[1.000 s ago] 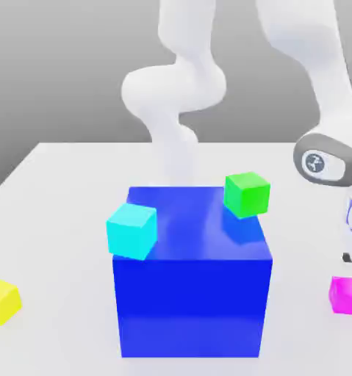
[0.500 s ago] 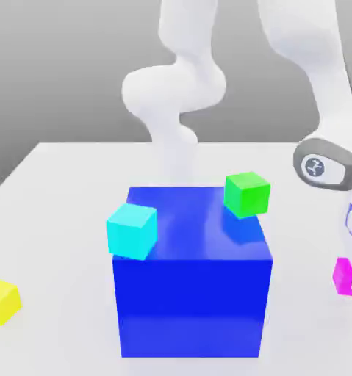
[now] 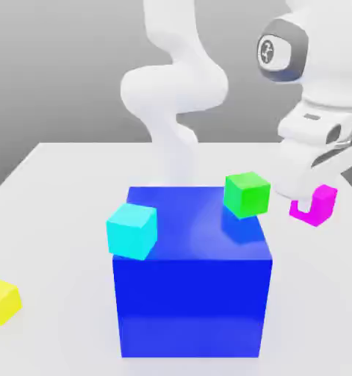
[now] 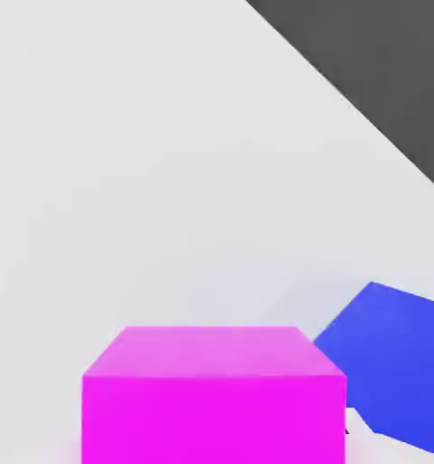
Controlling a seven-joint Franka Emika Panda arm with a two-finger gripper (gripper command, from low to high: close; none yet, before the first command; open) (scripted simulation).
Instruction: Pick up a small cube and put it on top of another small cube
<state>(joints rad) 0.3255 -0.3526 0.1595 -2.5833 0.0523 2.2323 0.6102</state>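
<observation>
The gripper [image 3: 311, 192] has clamped the small magenta cube [image 3: 314, 205] and lifted it off the tabletop [image 3: 54, 191] near the exterior view's right edge, so the pick looks done and stacking remains. It hangs beside the big blue block [image 3: 192, 294] and green cube [image 3: 247, 194]. No containers here.

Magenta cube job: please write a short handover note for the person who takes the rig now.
End effector: shut on the magenta cube, held in the air to the exterior view's right of the big blue block.
Done: pickup.
Left: set it on another small cube. The green cube and the cyan cube are at the block's top; the yellow cube is on the table.
</observation>
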